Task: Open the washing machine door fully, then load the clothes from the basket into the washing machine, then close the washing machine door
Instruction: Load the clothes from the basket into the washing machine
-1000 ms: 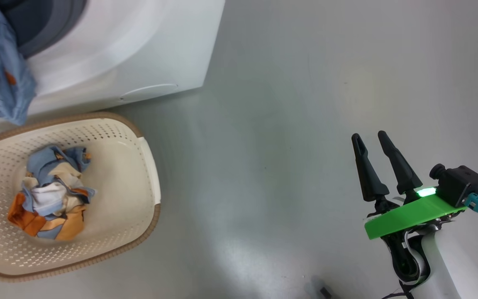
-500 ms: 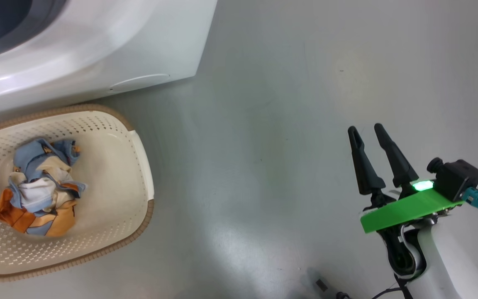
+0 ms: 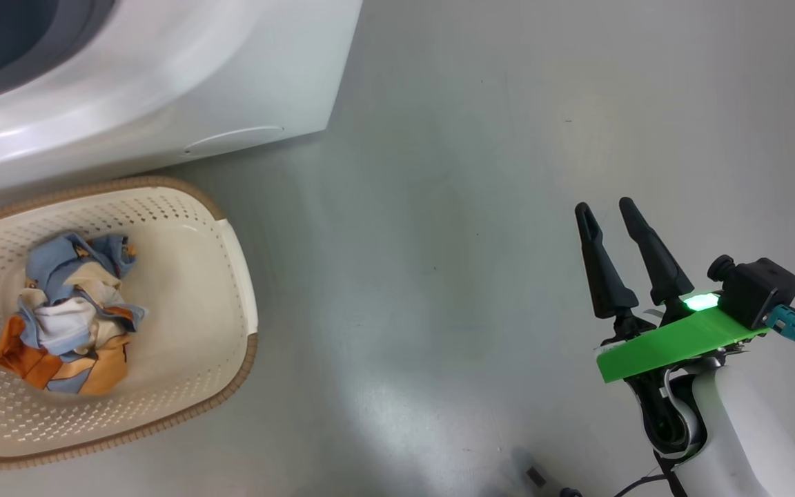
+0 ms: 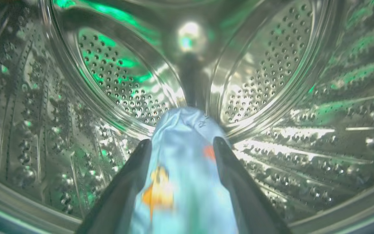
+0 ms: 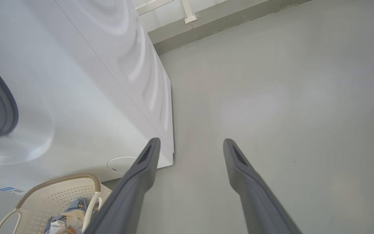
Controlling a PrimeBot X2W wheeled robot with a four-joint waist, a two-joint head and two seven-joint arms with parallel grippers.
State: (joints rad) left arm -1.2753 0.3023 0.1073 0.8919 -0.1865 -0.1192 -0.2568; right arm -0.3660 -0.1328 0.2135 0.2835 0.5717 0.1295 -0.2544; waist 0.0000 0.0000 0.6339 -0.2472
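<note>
Smooth grey-green floor (image 3: 473, 207), semi-gloss, soft glare patch (image 3: 397, 414) near the bottom. White wall (image 5: 170, 8) at far edge, grey skirting (image 5: 226, 22) along its base.

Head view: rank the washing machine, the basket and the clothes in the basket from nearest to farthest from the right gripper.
1. The washing machine: its near corner, ahead and left of the right gripper, is nearest.
2. The basket: farther left, its right rim the closest part.
3. The clothes: bunched in the basket's left half, farthest.
</note>
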